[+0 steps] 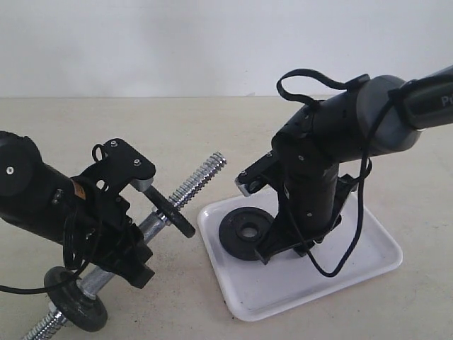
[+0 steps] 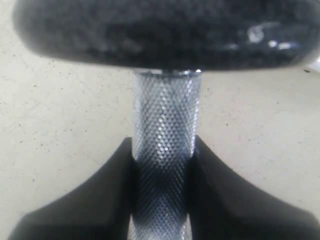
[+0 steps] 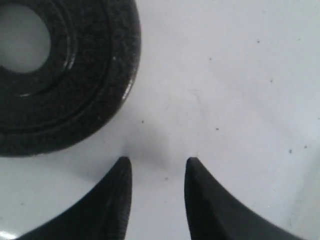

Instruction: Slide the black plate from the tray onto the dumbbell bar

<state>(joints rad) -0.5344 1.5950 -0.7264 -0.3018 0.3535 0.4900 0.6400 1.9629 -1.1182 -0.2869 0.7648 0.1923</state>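
Observation:
The black plate (image 1: 244, 233) (image 3: 55, 80) lies flat on the white tray (image 1: 368, 265) (image 3: 235, 75), its centre hole facing up. My right gripper (image 1: 272, 251) (image 3: 157, 162) hangs low over the tray just beside the plate's rim, open, with only white tray between its fingers. My left gripper (image 1: 134, 244) (image 2: 162, 145) is shut on the knurled middle of the dumbbell bar (image 1: 195, 183) (image 2: 165, 130), holding it tilted, threaded end pointing toward the tray. One fixed black disc (image 1: 173, 212) (image 2: 165, 30) sits just past the fingers; another (image 1: 76, 299) is at the low end.
A beige tabletop (image 1: 177, 127) runs to a pale wall behind. The right arm's black cable (image 1: 357, 212) loops down over the tray. The bar's free threaded tip (image 1: 214, 164) lies a short gap from the tray's far-left corner.

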